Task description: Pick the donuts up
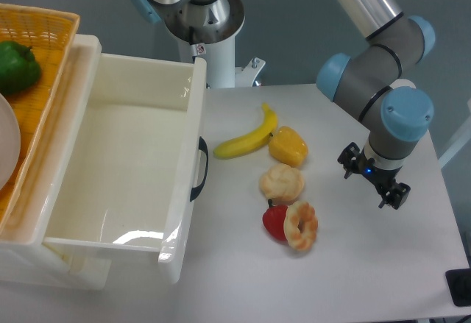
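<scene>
Leaning on edge against the red pepper [274,221] at lower centre of the frame, one donut [302,226] waits on the surface [368,264], probably propped there so its ring stands clear for a grasp. Well apart to its right, the gripper [374,180] hangs holding nothing; how wide it stands I cannot tell. Above the donut lie one banana [247,140], one yellow pepper [289,146] and one cream pastry [282,183], and one white bin [125,168] fills the left.

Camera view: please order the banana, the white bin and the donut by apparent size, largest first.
1. white bin
2. banana
3. donut
The donut lies nearer the camera, yet looks clearly smallest.
</scene>
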Tool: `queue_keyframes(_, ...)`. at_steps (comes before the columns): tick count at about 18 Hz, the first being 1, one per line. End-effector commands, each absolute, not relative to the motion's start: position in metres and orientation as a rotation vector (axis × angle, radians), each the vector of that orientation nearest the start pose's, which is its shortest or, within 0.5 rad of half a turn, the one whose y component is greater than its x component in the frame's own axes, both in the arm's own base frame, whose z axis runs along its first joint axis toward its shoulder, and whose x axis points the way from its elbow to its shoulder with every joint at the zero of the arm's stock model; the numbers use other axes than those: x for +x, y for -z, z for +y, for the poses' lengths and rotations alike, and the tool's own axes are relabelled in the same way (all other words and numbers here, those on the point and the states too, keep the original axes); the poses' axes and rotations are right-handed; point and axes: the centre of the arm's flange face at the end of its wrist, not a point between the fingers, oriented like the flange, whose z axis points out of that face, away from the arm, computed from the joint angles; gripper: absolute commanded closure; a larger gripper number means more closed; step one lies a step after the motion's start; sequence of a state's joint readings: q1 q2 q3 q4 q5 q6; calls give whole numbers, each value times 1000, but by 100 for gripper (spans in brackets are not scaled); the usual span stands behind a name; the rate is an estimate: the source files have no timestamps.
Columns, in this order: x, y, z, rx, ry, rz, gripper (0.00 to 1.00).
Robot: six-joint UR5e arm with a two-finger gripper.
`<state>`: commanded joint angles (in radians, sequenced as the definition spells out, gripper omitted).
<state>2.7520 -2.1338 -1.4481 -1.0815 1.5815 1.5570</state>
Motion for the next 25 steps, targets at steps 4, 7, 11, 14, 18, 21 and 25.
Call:
queue_keyframes(4,-584,-260,383,-3077,-72,573,0)
queue_keyframes(7,-581,-255,385,-3008,-28,513,0)
queue_keyframes(11,-581,-237,380,-2933,26,409,0)
queue_keyframes(14,-573,-236,374,-2906,25,388,0)
queue_keyframes(18,-568,-241,375,-2909,34,314,0)
queue_keyframes(21,-559,-244,389,-2886,74,144,0)
queue_keyframes(25,-535,-241,412,-2885,123,44,0)
